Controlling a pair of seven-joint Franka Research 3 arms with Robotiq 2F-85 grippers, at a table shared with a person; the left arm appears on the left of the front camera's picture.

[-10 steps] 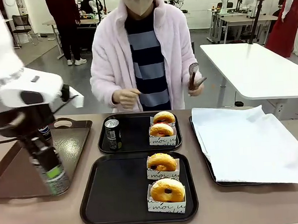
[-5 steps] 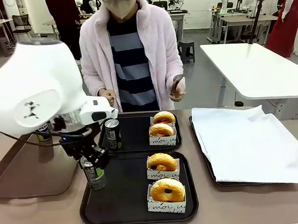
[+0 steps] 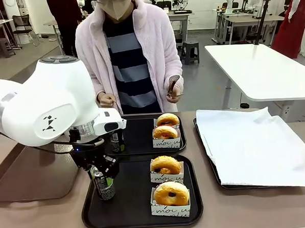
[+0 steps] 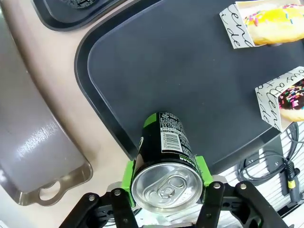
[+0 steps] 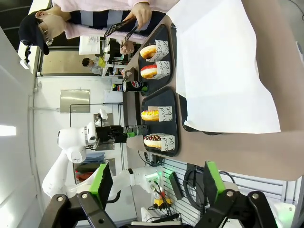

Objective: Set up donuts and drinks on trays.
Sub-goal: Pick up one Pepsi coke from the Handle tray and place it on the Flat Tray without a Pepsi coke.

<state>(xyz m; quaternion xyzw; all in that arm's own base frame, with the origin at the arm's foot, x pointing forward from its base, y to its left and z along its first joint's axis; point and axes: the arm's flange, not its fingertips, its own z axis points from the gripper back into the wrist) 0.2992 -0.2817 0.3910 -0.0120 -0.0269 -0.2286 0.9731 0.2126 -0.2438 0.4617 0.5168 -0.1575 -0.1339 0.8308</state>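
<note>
Left pincer (image 3: pixel 102 179) is clamped on a soda can (image 3: pixel 103 183), green pads (image 4: pixel 200 169) pressing both sides just under the silver top. Front view: can hangs upright over the near tray (image 3: pixel 127 210), at its left part, close inside the left rim; can't tell whether the bottom touches the tray floor. Left wrist view looks down the can (image 4: pixel 165 166) w/ barcode facing the camera and the near tray (image 4: pixel 190 80) below it.

Near tray also carries two boxed donuts on its right side: a yellow-iced one (image 3: pixel 165 165) w/ coloured sprinkles at the back, another w/ dark centre (image 3: pixel 171 193) at the front, each in a white paper box w/ black script. Far tray (image 3: pixel 141 142) sits just behind, near touching it. It holds two more boxed donuts (image 3: pixel 166 129) at its right and a second can (image 3: pixel 117 141) at its left, partly hidden by the left arm.

Brown glossy tray (image 3: pixel 33 174) lies on the bench (image 3: pixel 259 205) at left; a paper-lined tray (image 3: pixel 246 145) at right. Person stands at the far side, holding tongs (image 3: pixel 171 86) in one hand (image 3: pixel 175 92), other hand (image 3: pixel 106 99) loosely curled.

Right pincer (image 5: pixel 156 183) is spread wide w/ nothing between its pads, well away from the trays, looking along the bench.
</note>
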